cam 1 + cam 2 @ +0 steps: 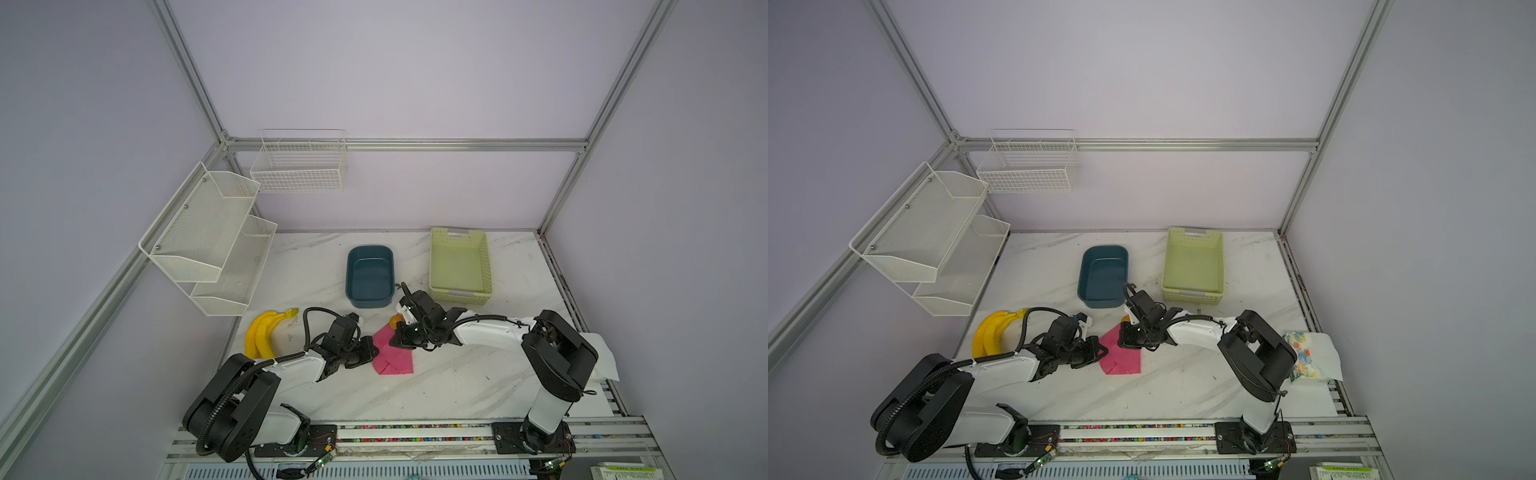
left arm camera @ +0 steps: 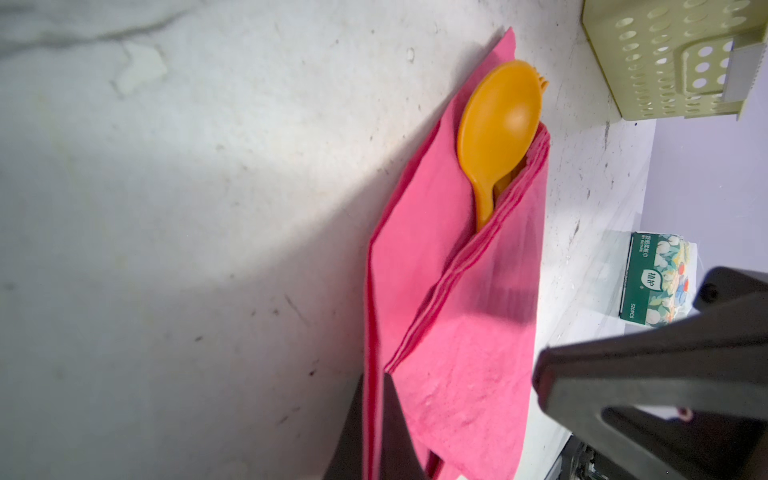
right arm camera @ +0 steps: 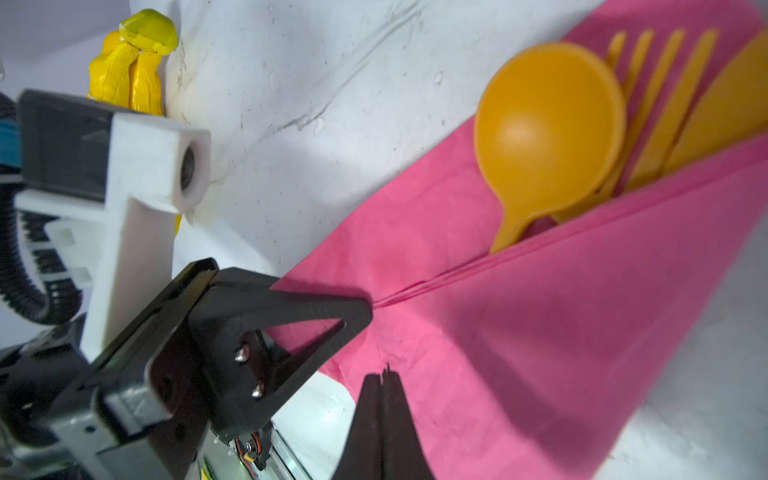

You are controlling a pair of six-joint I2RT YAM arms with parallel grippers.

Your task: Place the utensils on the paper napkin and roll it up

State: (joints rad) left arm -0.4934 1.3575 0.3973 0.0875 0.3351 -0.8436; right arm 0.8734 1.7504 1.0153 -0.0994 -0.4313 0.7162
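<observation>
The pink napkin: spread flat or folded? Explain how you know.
Folded. The paper napkin laps over the utensils, hiding their handles; only their heads stick out.

we see soft, even, rather dim light in both top views, the walls (image 1: 395, 75) greying toward the corners. in the left wrist view a broad shadow darkens the table (image 2: 166, 353). in the right wrist view the paper napkin (image 3: 540, 353) blurs up close and the spoon (image 3: 548, 124) carries a soft sheen.

Arms low, reaching inward; left gripper (image 1: 375, 353) clamps paper napkin (image 1: 397, 362), right gripper (image 3: 384, 376) closed
</observation>
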